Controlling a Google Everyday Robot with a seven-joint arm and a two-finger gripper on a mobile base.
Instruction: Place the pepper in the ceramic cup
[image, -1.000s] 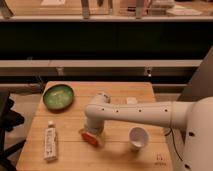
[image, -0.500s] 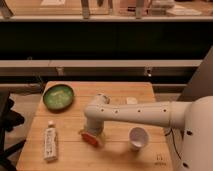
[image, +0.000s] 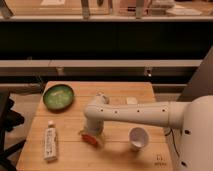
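At the far left a white labelled tube (image: 50, 144) lies on the pale wooden surface (image: 115, 161), with a round green glazed bowl (image: 58, 96) behind it. Both sit well apart from the work and pose little hazard.

Near the middle, the gripper (image: 90, 135) of the white robot arm (image: 135, 114) is down at the small glossy red-orange pepper (image: 92, 141), which rests on the surface. The jaws stand spread wide, not clamped. The arm hides whether they straddle the pepper or sit beside it. If they close off-centre, the slick, rounded pepper could squirt out and roll toward the front edge.

To the right, near the pepper, stands the small white ceramic cup (image: 137, 138). The pepper looks about as wide as its mouth, so a skewed release could perch it on the rim or tip the cup.
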